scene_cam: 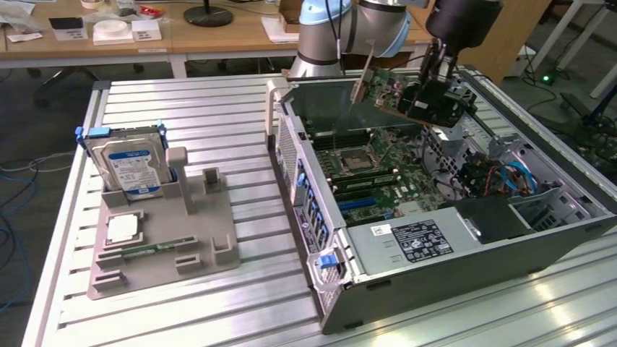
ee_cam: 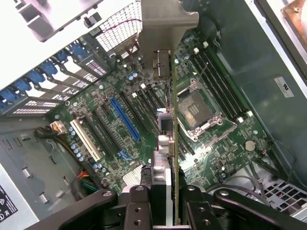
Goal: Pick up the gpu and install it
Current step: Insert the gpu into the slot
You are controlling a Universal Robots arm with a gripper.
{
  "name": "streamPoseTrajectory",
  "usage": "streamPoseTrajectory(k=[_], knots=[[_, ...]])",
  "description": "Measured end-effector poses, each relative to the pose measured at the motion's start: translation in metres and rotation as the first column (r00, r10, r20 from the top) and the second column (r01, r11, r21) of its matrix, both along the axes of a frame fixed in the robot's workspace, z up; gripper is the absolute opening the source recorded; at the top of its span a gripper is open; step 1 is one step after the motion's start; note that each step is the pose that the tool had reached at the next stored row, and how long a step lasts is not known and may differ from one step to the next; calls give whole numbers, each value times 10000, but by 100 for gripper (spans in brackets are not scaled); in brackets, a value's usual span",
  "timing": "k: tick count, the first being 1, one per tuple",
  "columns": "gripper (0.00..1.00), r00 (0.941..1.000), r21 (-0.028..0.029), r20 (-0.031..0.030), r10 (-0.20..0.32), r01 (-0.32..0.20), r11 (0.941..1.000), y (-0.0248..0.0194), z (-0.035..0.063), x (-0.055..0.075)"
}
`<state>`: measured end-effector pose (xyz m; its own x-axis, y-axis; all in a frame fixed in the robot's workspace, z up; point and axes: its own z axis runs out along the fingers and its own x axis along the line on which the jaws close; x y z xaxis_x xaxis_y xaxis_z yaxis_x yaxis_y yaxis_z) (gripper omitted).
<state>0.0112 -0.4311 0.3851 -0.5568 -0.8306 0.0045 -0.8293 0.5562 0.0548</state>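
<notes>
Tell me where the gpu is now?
The gpu hangs in the pincer above the open case, toward the exterior view's right, over the motherboard.

The open grey computer case (scene_cam: 501, 260) is sheet metal with a dull, even finish. A glossy printed label (scene_cam: 421, 241) lies on a cover inside the case. Also inside the case, the green motherboard (ee_cam: 225, 143) looks smooth and lacquered, with bright metal contacts. Above the case, the gpu (scene_cam: 391, 90), a thin green circuit-board card, carries a bare silvery metal end bracket (ee_cam: 168, 19). The gripper (ee_cam: 173, 206) is matt black. Beside the case, the ribbed aluminium table (scene_cam: 193, 101) is brushed and reflective, and the grey holder tray (scene_cam: 207, 231) is matt plastic.
</notes>
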Motion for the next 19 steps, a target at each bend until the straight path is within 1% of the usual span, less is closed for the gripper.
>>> streamPoseTrajectory(k=[10, 19], knots=[[28, 9980, 0, 0, 636, -636, 9980, 0, 0, 0], [28, 9925, 1, 0, 1225, -1225, 9925, 0, 0, 0]])
